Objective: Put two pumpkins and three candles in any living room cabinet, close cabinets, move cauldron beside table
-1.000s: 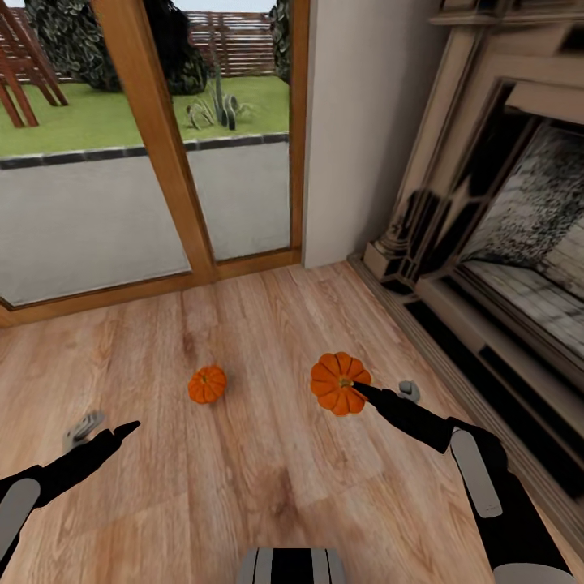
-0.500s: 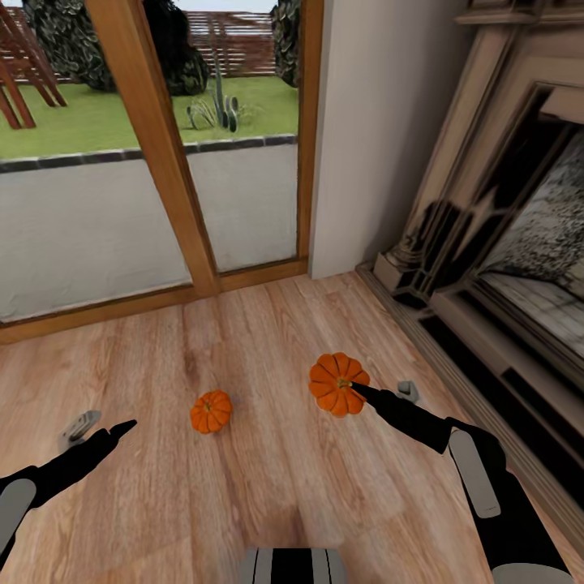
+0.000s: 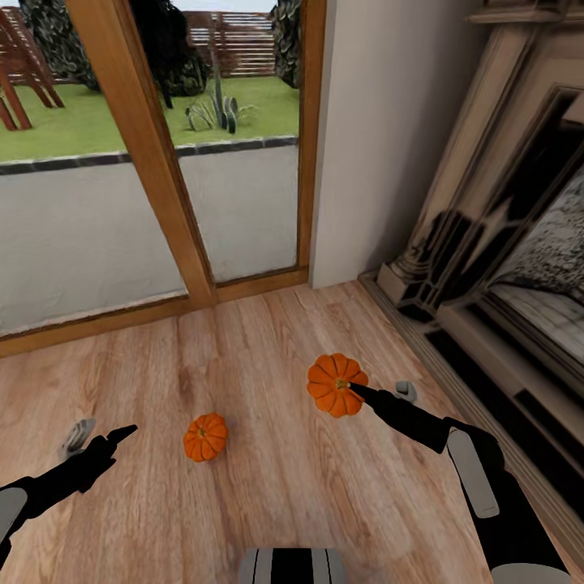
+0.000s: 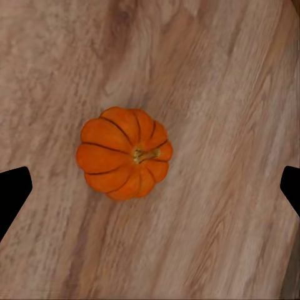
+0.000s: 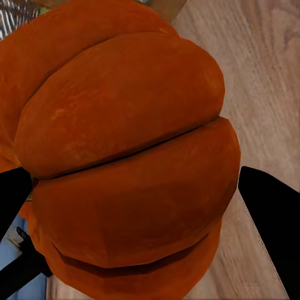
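One small orange pumpkin [image 3: 205, 437] sits on the wooden floor; in the left wrist view this pumpkin [image 4: 125, 153] lies stem up below my left gripper [image 4: 153, 190], whose fingers stand wide apart. In the head view the left gripper [image 3: 109, 438] hovers open just left of it. A second pumpkin [image 3: 337, 384] hangs above the floor with my right gripper [image 3: 361, 395] shut on it. Up close, that pumpkin [image 5: 131, 156] sits between the right gripper [image 5: 140, 200] fingers. Candles, cabinet and cauldron are out of view.
A stone fireplace [image 3: 503, 268] with a dark hearth edge runs along the right. A glass door with a thick wooden frame [image 3: 162, 186] stands ahead, beside a white wall [image 3: 365, 138]. Open wooden floor [image 3: 268, 503] lies in front of me.
The view has shifted, so the floor pumpkin now sits lower and nearer my left gripper. The right gripper still holds its pumpkin in the same pose.
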{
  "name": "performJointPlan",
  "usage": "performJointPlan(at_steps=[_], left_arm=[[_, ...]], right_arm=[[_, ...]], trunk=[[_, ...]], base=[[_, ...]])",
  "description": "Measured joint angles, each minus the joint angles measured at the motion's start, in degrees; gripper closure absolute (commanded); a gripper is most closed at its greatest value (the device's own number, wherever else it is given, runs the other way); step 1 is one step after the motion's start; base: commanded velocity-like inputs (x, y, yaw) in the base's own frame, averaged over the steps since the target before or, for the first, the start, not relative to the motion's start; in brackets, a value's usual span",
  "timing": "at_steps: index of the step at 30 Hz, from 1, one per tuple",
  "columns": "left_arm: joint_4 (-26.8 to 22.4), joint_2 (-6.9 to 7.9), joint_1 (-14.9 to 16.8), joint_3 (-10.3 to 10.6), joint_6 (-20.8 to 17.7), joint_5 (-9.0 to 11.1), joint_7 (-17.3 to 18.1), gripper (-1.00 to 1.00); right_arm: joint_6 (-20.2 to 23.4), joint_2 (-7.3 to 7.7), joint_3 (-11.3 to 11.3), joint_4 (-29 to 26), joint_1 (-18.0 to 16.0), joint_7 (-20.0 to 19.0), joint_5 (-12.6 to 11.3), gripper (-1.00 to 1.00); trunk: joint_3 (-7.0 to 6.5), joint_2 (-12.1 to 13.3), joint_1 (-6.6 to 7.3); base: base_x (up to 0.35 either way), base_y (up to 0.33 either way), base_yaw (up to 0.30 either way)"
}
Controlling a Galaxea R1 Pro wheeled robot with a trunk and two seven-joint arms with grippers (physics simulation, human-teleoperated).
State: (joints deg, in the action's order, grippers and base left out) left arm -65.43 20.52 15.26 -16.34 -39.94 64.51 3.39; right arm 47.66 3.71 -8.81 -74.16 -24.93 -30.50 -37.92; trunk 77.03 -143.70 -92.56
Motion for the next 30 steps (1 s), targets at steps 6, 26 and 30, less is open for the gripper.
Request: performJointPlan(at_steps=[6, 26, 30], left_arm=[[0.3, -0.02, 0.0, 0.0, -0.1, 1.1, 0.0, -1.00], [-0.1, -0.09, 0.0, -0.3, -0.3, 1.6, -0.1, -1.00], [-0.1, -0.26, 0.0, -0.3, -0.2, 1.7, 0.0, -1.00]], right_arm=[[0.1, 0.00, 0.0, 0.0, 0.0, 0.0, -0.2, 1.00], [0.0, -0.05, 0.0, -0.1, 0.0, 0.0, 0.0, 1.00], [0.6, -0.08, 2.2, -3.4, 0.0, 0.1, -0.8, 1.00]], trunk=[[0.00, 0.0, -0.03], [3.10, -0.2, -0.40], [3.98, -0.2, -0.50]], base=[[0.157, 0.000, 0.000], [0.003, 0.000, 0.000], [0.000, 0.000, 0.000]])
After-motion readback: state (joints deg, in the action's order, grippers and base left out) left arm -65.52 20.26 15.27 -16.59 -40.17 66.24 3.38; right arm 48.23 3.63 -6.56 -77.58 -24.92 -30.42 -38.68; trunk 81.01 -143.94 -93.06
